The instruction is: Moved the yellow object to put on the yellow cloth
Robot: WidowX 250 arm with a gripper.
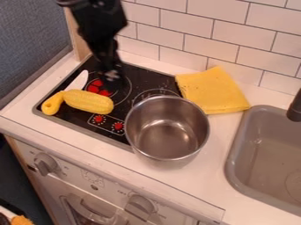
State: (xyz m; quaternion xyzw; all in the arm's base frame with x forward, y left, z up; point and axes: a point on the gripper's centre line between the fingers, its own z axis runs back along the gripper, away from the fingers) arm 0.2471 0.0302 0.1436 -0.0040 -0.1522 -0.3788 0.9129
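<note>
Black gripper (115, 83): above the black stovetop (141, 77); jaws parted or closed, cannot tell
Yellow toy corn cob (89, 102): lying on the stovetop; probably light and stiff, apt to roll; best pinched across its middle
Black robot arm (100, 19): slants down from the top edge
Folded yellow cloth (213, 91): well apart from the cob

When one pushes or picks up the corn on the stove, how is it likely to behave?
The corn holds a full, plump shape, so it probably will not bend. Its round sides suggest it may roll if pushed sideways. The knife at its end might shift with it.
</note>
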